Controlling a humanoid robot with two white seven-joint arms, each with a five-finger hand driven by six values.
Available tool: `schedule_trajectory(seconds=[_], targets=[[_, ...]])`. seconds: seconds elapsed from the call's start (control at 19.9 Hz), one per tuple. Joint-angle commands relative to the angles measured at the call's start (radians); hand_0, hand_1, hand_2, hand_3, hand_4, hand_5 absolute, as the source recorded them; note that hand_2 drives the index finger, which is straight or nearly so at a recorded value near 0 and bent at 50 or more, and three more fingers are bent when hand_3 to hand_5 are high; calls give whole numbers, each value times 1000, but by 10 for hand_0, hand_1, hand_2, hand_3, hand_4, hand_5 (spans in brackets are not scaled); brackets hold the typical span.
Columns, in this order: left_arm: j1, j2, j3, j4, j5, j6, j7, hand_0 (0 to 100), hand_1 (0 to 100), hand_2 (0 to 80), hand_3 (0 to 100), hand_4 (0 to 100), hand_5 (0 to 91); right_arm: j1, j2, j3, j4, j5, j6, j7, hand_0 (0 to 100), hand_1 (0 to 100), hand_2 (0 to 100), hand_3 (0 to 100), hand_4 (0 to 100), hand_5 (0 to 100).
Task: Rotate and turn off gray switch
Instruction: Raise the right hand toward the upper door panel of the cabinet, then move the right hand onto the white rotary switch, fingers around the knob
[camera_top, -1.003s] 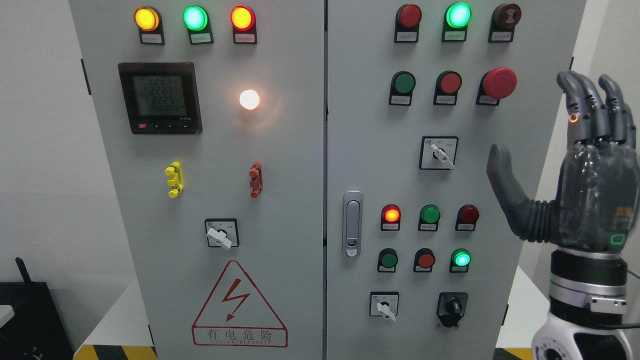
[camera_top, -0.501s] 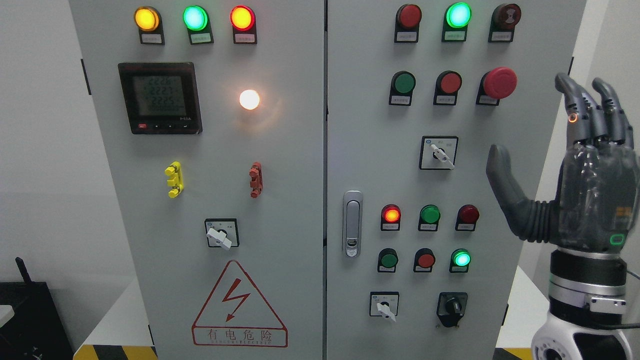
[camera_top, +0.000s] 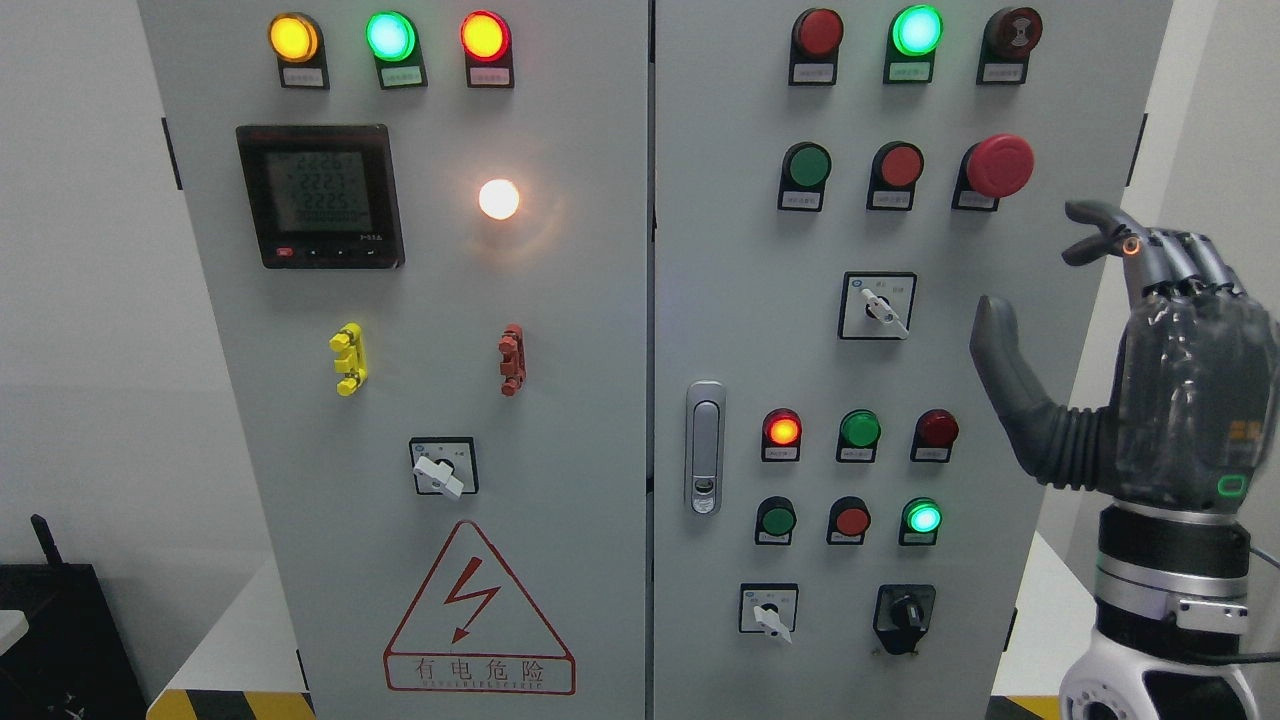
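Observation:
Three rotary selector switches with pale gray knobs sit on the gray cabinet: one on the left door (camera_top: 443, 470), one at mid right door (camera_top: 880, 308), one low on the right door (camera_top: 770, 612). All three knobs point down to the right. My right hand (camera_top: 1035, 280) hovers off the cabinet's right edge, to the right of the mid switch and clear of it. Its thumb (camera_top: 1000, 350) sticks up and the fingers (camera_top: 1100, 235) bend forward toward the panel, holding nothing. The left hand is out of sight.
A black rotary switch (camera_top: 905, 615) sits beside the low gray one. A red mushroom button (camera_top: 1000, 165) is just up and left of my hand. Rows of lit and unlit lamps and push buttons, a door latch (camera_top: 705, 447) and a meter (camera_top: 320, 195) fill the panel.
The right hand's fingers have folded from upright down and forward toward the panel. The wrist and thumb have hardly moved. No switch has turned.

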Motion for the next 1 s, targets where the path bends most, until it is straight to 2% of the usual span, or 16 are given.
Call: schedule_trajectory(seconds=[0.0,0.15,0.45,0.7,0.95], targets=[[-9,0,8,-25,20,0,-1,120,389,0,0,0,0,34,15,10,7,0,7,-1,282,230,454,858,916,1000],[-9,0,8,-25,20,0,-1,120,389,0,0,0,0,37,18,17,22,0,21,-1,265,215,476,881,949,1000],[-9,0,8,-25,20,0,-1,120,389,0,0,0,0,20,18,54,77,0,90,8,219,166,546,921,990,1000],[-9,0,8,-25,20,0,-1,120,389,0,0,0,0,2,22,97,105,0,168,25,186,180,584,962,1000,1000],[-9,0,8,-25,20,0,-1,120,389,0,0,0,0,-3,22,125,125,0,176,27,141,196,594,972,1000,1000]])
